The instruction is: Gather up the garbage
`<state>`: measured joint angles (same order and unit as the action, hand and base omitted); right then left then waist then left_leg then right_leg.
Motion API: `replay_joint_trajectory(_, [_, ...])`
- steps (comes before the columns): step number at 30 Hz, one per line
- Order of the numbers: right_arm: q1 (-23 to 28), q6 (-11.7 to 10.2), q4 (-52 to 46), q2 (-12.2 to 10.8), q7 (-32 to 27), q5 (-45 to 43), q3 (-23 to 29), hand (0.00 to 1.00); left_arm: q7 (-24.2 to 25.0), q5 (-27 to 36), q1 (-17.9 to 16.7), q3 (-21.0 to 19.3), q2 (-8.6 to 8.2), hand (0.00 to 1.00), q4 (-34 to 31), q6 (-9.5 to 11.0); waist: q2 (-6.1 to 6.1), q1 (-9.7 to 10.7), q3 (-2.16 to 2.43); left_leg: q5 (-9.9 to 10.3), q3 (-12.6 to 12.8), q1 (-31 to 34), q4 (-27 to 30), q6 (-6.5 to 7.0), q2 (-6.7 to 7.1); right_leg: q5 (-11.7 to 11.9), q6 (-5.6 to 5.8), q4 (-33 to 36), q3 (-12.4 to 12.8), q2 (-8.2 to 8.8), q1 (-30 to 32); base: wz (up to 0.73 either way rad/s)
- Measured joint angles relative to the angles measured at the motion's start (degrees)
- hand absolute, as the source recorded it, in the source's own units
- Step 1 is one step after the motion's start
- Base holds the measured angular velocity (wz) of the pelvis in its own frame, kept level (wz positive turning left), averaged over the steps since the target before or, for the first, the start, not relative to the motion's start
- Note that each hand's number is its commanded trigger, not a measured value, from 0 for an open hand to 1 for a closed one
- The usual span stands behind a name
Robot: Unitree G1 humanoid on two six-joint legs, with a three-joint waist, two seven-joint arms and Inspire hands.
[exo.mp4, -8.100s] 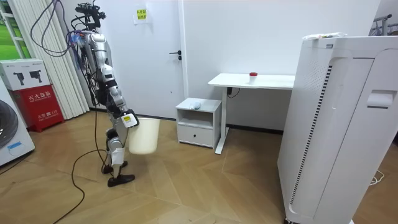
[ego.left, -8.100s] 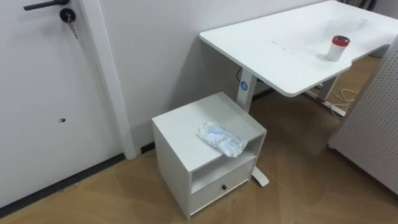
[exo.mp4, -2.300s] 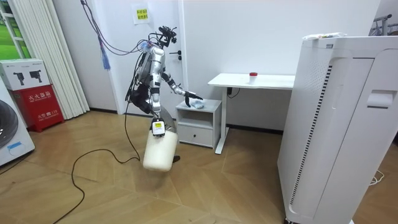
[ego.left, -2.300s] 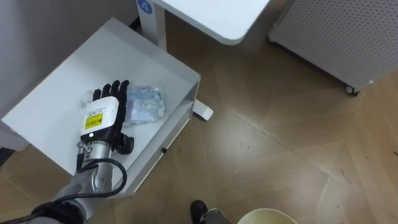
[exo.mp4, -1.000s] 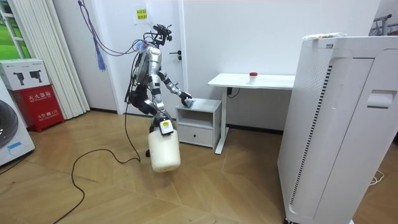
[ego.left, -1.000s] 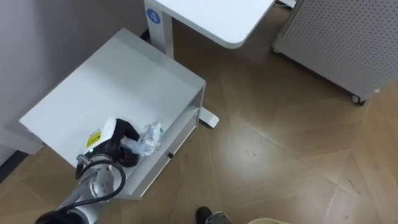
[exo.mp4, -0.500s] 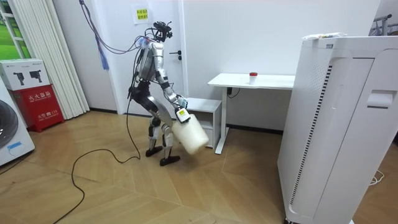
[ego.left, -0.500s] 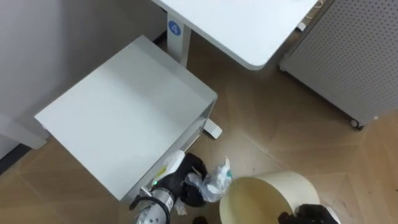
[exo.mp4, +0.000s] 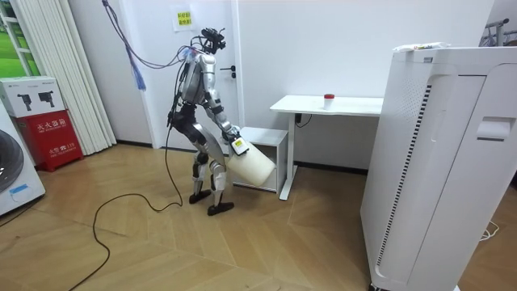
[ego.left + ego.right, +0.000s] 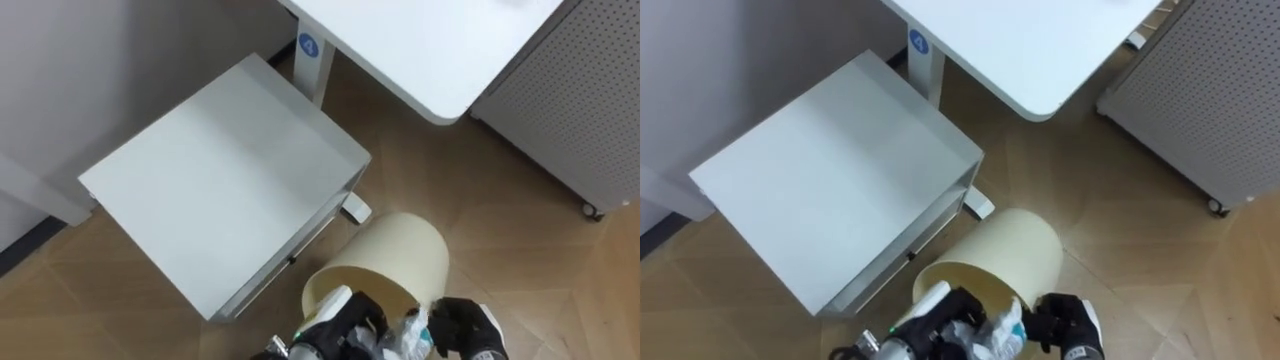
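Observation:
The garbage is a crumpled clear plastic wrapper, low in the eye views. My left hand is shut on it, right at the mouth of a cream waste bin. The bin lies tilted, its open mouth turned toward me and its base pointing away. My right hand grips the bin's rim from the right with curled fingers. In the room view I stand beside the white cabinet, holding the bin slanted in front of my waist.
The white cabinet's bare top lies to my left front. A white desk stands beyond it, with a grey perforated panel at the right. Wooden floor spreads around the bin.
My left hand has carried the wrapper off the cabinet's edge to the bin's mouth. The right hand has lowered the bin and tilted it toward me.

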<state>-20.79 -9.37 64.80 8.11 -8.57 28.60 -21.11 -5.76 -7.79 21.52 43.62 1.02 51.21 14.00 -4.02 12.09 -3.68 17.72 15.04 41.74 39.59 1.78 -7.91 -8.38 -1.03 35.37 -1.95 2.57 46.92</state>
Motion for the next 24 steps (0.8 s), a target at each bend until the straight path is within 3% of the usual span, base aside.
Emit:
replay_joint_trajectory(17, [0.19,-0.05,0.27,0.15,0.04,0.53,-0.04,1.0,1.39,-1.99,-0.52,0.52,0.69,1.0,0.06,-2.78,0.29,-0.52,0.13,-0.3,0.19,-0.44,-0.99,0.34,0.62,0.29,0.38,-0.59,-0.11,0.43,-0.21,0.0])
replay_joint_trajectory(19, [0.67,-0.05,0.22,0.75,0.13,2.37,-0.08,1.0,1.38,-2.1,-0.46,0.51,0.72,1.0,-0.02,-2.94,0.34,-1.47,0.14,-0.29,0.26,-0.48,-1.25,0.34,0.63,0.27,0.39,-0.54,0.08,0.43,-0.15,0.0])
replay_joint_trajectory(24, [2.56,0.01,-1.78,0.74,2.51,12.42,-0.13,1.0,1.07,-6.18,-0.42,-0.6,1.25,1.0,-0.18,-2.95,0.88,-1.69,0.37,-0.3,0.24,-0.45,-1.09,0.34,0.55,0.29,0.36,-0.36,-0.13,0.45,-0.13,0.0])
